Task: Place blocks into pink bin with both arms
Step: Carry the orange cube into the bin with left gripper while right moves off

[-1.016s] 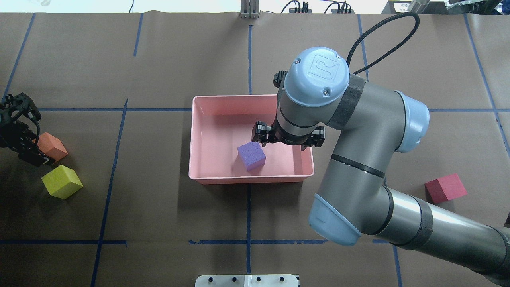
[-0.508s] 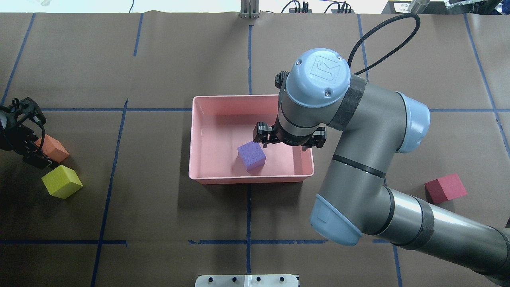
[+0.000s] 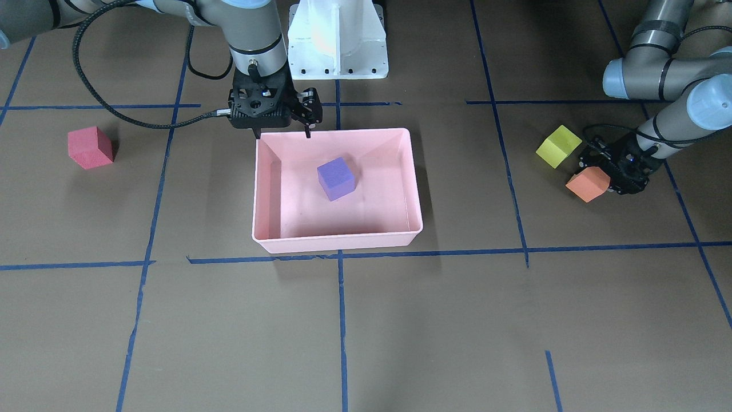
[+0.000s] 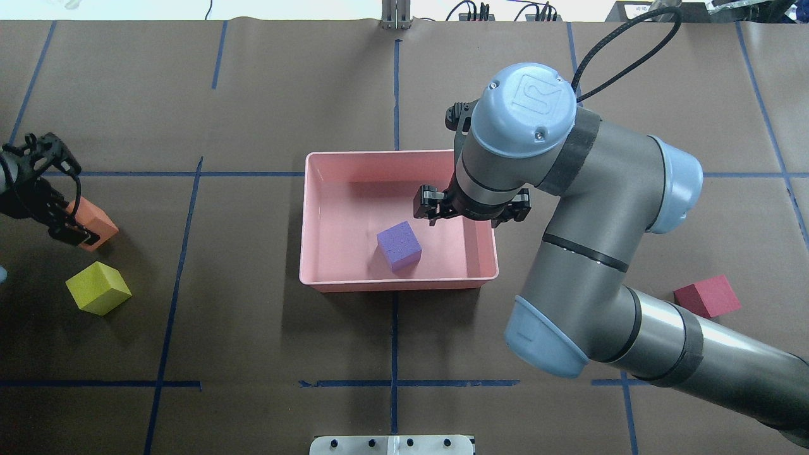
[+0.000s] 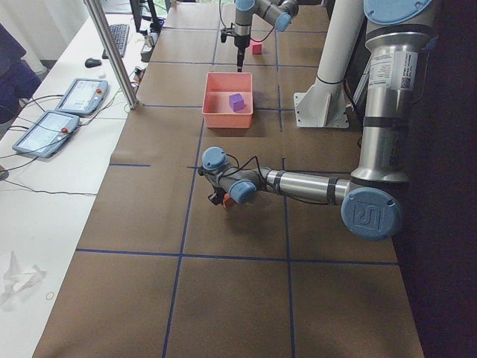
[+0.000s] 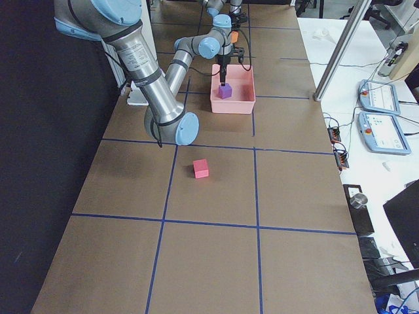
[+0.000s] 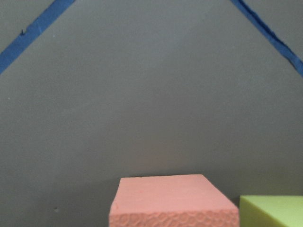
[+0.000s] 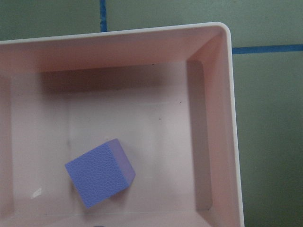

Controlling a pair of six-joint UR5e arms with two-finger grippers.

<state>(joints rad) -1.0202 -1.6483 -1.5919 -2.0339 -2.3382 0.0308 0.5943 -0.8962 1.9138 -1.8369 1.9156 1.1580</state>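
The table (image 4: 253, 95), brown all over, is gridded with blue tape lines (image 4: 395, 335). Dead centre sits the pink bin (image 4: 398, 153), flat on the surface, straddling the middle line. Toward the table's right end is the red block (image 4: 706, 297) — alone, well apart from the bin. At the left end the yellow-green block (image 4: 98, 288) sits on the table, the orange block (image 4: 101, 222) near it, farther from the robot's edge — resting or lifted, can't tell. The white pedestal base (image 3: 337, 40) stands midway along the robot's edge.
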